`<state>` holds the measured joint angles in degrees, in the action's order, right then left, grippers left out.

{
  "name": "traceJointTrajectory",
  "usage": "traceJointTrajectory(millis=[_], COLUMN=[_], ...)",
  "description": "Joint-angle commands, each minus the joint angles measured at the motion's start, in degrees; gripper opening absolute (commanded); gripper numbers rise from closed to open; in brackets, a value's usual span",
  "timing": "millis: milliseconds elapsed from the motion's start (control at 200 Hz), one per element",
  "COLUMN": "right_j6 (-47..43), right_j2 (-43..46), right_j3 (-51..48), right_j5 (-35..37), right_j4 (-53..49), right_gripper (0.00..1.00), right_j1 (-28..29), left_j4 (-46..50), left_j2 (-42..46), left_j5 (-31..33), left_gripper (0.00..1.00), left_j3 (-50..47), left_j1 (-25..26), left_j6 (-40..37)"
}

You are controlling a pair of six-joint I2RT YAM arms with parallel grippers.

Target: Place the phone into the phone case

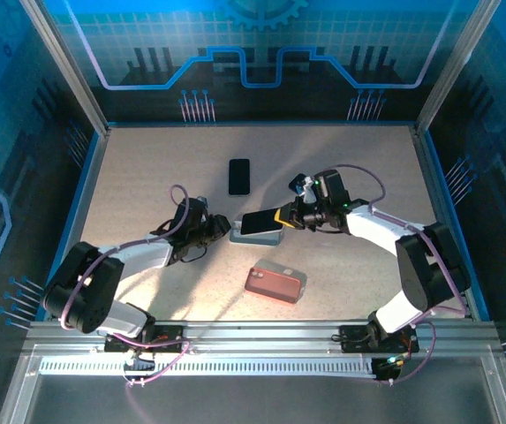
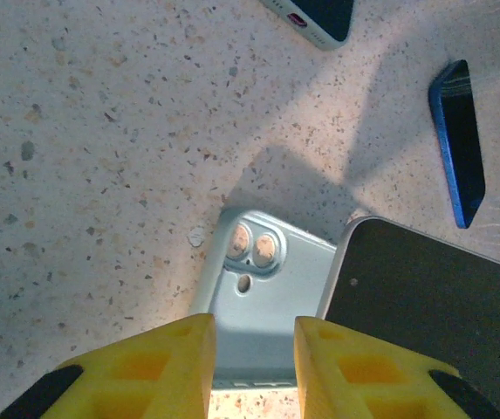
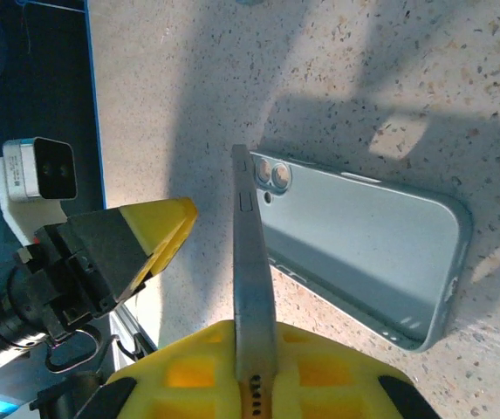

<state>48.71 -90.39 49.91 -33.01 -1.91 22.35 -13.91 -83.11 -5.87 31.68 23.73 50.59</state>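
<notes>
The phone (image 3: 251,262) is held edge-on in the closed right end effector (image 3: 248,358), tilted over the phone case (image 3: 363,236), not yet seated. The left end effector (image 2: 254,340) is parted above the case's end, nothing gripped. Insertion is outstanding.

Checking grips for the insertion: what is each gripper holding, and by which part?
Right gripper clamps the phone at its port end. Left gripper hovers open over the case, apparently holding nothing.
</notes>
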Motion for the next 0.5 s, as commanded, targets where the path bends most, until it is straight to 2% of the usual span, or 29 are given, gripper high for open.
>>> traceJointTrajectory(millis=[0, 495], right_j6=[1.7, 3.0], right_j2=[-1.1, -4.2], right_j3=[1.9, 0.8], right_j5=[-1.3, -1.3], right_j4=[3.1, 4.6], right_gripper=[0.00, 0.00], right_j1=[0.9, 2.8], left_j4=[-2.7, -7.8], left_j2=[-1.8, -4.2], left_j5=[-0.8, 0.2], left_gripper=[0.30, 0.32], left_j3=[-0.7, -2.1], left_j1=[-0.4, -0.4], left_j6=[-0.5, 1.7])
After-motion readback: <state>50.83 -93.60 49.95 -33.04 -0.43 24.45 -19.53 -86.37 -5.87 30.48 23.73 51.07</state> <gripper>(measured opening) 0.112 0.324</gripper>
